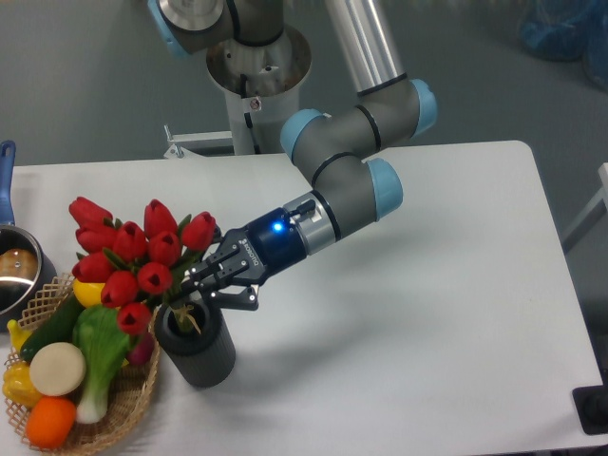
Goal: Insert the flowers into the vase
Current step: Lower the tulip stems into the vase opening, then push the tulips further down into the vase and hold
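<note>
I see the gripper (211, 288) clenched on the stems of the flowers (133, 255), right above the mouth of the vase (198, 344). The arm (344, 180) reaches in from the upper right, its wrist angled down and to the left, a blue light glowing on the wrist ring.

The bunch does not stand straight. Its long axis tilts: the stem ends point down and to the right, into the vase's opening, while the red buds fan up and to the left, out over the wicker basket (109, 413). I can see the stems go down inside the rim, as the fingers are above that spot.

The vase stands upright on the white table (427, 313), near the front left, its side touching or just beside the basket's edge. The basket holds a green-and-white leafy vegetable (98, 356), an orange (50, 421), and yellow produce. A steel pot (14, 271) with a blue handle sits at the left edge.
</note>
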You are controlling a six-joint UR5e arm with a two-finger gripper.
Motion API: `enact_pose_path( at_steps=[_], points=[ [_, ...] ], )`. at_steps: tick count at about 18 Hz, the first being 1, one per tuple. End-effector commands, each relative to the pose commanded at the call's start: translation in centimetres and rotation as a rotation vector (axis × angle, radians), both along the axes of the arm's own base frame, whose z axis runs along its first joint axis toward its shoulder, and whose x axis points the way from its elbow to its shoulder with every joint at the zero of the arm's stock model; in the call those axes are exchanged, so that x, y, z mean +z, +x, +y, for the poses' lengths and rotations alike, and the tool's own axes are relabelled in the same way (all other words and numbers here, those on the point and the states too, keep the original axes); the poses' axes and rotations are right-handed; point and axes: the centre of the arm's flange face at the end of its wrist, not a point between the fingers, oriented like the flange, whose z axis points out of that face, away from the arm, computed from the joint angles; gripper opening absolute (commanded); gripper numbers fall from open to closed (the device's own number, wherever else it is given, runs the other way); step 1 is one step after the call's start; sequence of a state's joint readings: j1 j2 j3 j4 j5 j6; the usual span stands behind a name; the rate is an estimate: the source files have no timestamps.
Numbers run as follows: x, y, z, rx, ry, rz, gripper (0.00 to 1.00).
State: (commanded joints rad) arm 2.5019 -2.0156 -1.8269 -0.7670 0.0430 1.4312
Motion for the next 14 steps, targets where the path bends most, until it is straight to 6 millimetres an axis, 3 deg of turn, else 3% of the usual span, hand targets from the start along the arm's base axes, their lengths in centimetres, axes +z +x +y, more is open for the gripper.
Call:
enact_pose_path(
  at_steps=[14],
  points=[
    [-2.2,0.0,-0.2,0.003,-0.024,-0.028,0.12]
  ],
)
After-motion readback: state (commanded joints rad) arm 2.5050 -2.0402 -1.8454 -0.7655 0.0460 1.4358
